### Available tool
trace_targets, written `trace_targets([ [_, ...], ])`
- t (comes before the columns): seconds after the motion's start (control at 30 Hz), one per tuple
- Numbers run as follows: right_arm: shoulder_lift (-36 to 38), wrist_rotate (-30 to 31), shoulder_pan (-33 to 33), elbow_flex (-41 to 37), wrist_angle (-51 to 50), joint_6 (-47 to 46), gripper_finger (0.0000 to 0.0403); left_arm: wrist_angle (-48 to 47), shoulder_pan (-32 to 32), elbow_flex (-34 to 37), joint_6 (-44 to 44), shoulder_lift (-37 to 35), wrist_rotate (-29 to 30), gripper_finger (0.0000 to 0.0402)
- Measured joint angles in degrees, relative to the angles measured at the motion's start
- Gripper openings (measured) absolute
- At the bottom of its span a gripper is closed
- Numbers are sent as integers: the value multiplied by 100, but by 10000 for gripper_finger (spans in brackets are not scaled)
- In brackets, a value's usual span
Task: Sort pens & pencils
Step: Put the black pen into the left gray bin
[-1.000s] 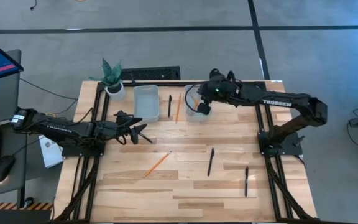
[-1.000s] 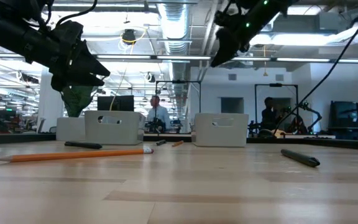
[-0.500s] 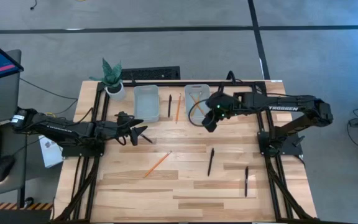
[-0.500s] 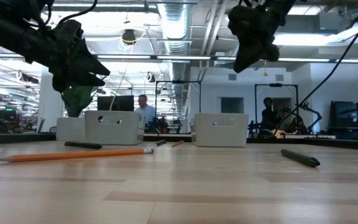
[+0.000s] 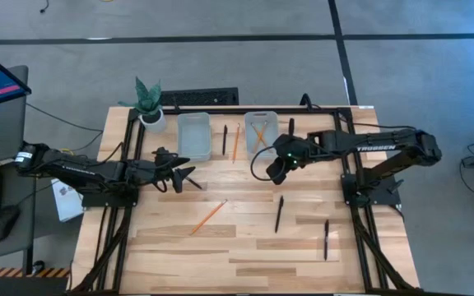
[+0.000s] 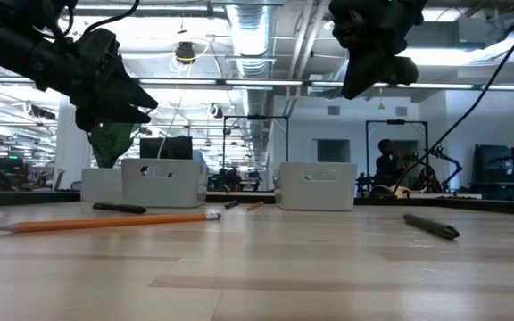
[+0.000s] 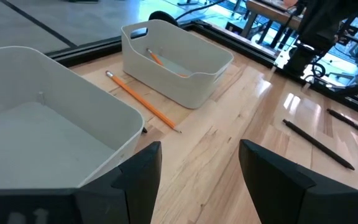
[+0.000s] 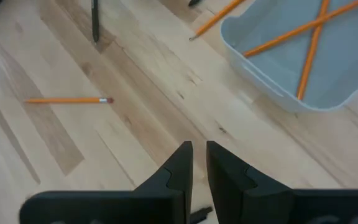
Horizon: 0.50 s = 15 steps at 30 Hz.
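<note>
Pencils (image 5: 259,134) already lie crossed in the bin (image 5: 261,123) just behind the right claw (image 5: 275,174), so that bin is plainly the pencil one. The claw hangs in the air over the bare table (image 5: 245,247) with its fingers (image 8: 179,165) pinched nearly together and nothing between them. It looks to be on its way to the next pick.

Nearest to it is a black pen (image 5: 279,213), lying on the wood just in front of and below the claw; a second pen (image 5: 326,239) lies farther out, toward the arm's own side. A loose pencil (image 5: 209,215) sits well off to the other side, nearer the left claw (image 5: 189,175), which waits about half open beside the empty bin (image 5: 193,136). Another pen (image 5: 225,139) and pencil (image 5: 236,142) lie between the two bins.

To do this step well, I'd say the right claw needs to open before it descends, turn so its fingers straddle the nearest pen across its width, and come down at the pen's middle so it lifts level. A thin stick flat on wood can roll or skid, so the close should be square and low.
</note>
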<state>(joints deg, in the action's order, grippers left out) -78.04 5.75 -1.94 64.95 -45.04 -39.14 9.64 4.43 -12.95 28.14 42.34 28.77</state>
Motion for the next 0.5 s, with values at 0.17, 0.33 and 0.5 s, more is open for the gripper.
trace_targets([
  [0.17, -2, 30, 157, 0, -173, -308, 96, -31, -2, 0, -2, 0, -141, 206],
  [0.33, -2, -116, 433, 0, -821, -770, 138, -46, 0, -2, -2, -1, -306, 206],
  [0.5, -2, -143, 883, 0, -1615, -1656, 167, -192, -1, 0, -2, -1, -304, 206],
])
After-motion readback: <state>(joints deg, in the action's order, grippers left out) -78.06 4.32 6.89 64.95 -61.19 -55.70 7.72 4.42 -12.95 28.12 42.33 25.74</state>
